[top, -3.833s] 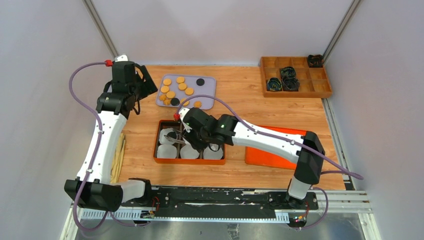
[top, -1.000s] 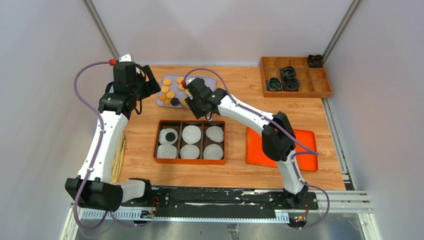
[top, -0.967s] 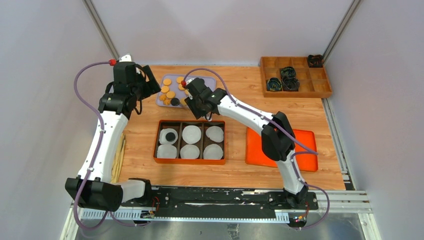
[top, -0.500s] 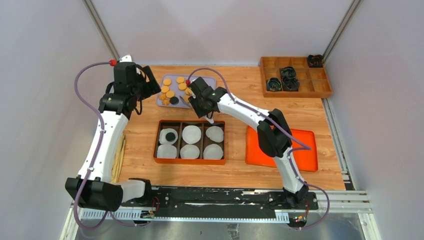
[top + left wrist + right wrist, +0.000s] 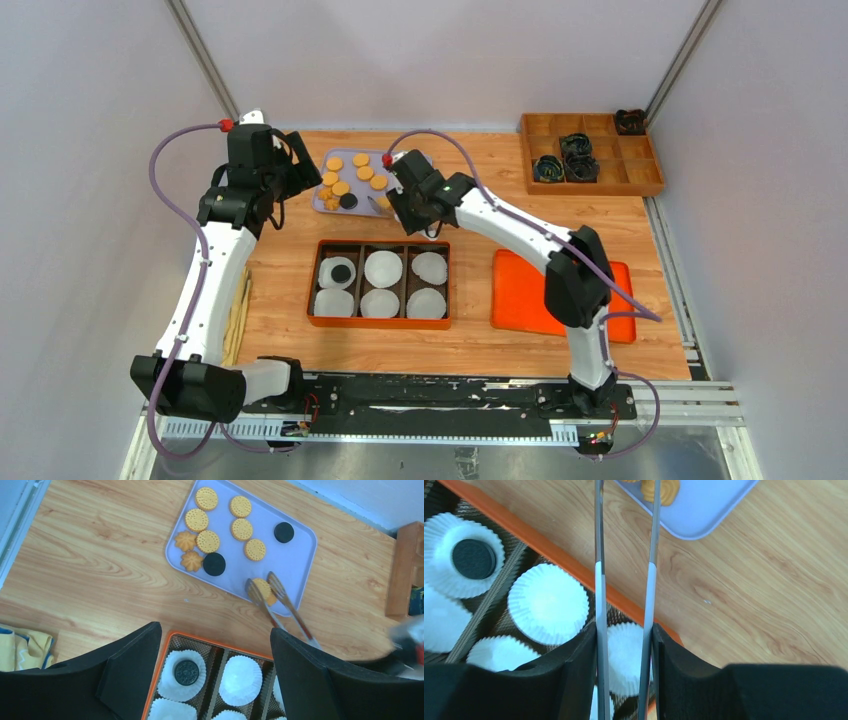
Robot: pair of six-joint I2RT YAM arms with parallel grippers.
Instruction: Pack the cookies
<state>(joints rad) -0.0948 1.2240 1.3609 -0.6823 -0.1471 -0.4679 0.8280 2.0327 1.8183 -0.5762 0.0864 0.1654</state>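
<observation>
Clamps thin metal tongs (image 5: 651, 555) in right gripper (image 5: 624, 647), tips flanking golden round cookie (image 5: 263, 586) at 5 o'clock corner of lavender tray (image 5: 300, 555); risks flicking it off through uneven squeeze. Holds left gripper (image 5: 217, 677) wide, empty.

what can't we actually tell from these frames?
- Tongs on the cookie: the right wrist view cuts the tips off at its top edge, so the grip is unconfirmed.
- Top view: the right arm covers that corner of the tray.
- Organiser contents: dark shapes, too small in the top view.
- Near row of paper cups: cut off by the left wrist view's bottom edge, partly behind the left gripper.
</observation>
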